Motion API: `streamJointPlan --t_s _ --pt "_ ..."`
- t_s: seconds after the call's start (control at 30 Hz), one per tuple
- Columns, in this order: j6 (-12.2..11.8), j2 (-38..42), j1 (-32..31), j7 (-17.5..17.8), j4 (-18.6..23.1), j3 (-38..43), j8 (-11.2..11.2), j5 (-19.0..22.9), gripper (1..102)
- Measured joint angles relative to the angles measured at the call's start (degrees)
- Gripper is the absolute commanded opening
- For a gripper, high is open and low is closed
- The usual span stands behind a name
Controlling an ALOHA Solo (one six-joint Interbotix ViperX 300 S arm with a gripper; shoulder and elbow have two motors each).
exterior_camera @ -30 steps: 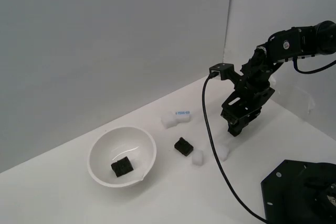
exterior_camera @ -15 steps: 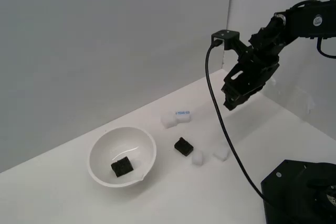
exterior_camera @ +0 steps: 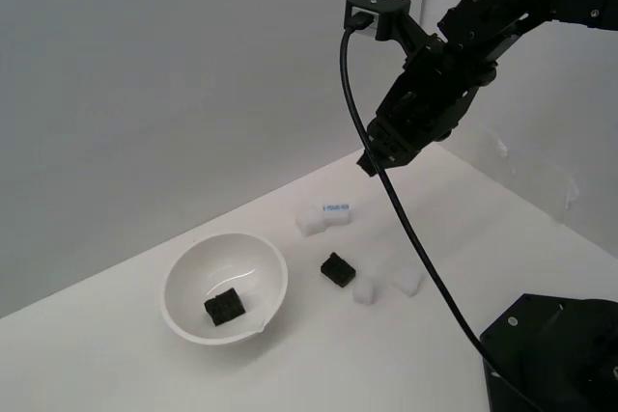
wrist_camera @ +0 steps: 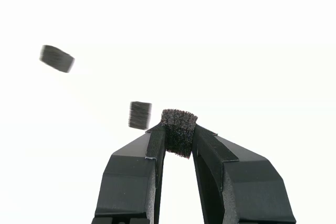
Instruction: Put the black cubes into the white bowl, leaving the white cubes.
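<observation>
The gripper [wrist_camera: 179,136] is pinching a black cube [wrist_camera: 179,131] between narrowed fingers, hanging high above the table, while the white bowl [exterior_camera: 183,317] is sitting well away toward the exterior view's lower left, already holding another black cube [exterior_camera: 223,308].

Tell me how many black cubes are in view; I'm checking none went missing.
3. One black cube in the white bowl at, one on the table beside the white cubes, and one clamped in the raised pincer at. None seems hidden.
</observation>
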Motion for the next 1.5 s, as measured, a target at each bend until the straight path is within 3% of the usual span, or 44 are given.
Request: streamJointPlan --t_s 0.2,0.47,0.63,1.03,1.1,1.13,1.27,1.3,1.5 --pt "-2.46 -0.62 -8.00 -0.44 -3.34 -0.62 -1.76 -3.25 3" --pt "-2.72 -5.80 -19.16 -5.01 -6.86 -5.89 -4.75 -6.59 3" --pt "-2.81 -10.90 -23.91 -7.03 -9.14 -11.07 -4.92 -8.96 3" --pt "-2.81 -19.95 -26.72 -8.53 -11.34 -20.04 -5.01 -11.16 3" --pt "-2.81 -20.13 -26.63 -8.61 -11.34 -20.13 -5.01 -11.16 12" --pt "-2.81 -20.13 -26.63 -8.53 -11.34 -20.13 -5.01 -11.16 23" --pt "-2.81 -20.13 -26.63 -8.53 -11.34 -20.13 -5.01 -11.16 94" --pt "-2.81 -20.13 -26.72 -8.61 -11.34 -20.13 -5.01 -11.16 101" --pt "-2.81 -20.13 -26.72 -8.61 -11.34 -20.13 -5.01 -11.16 100"
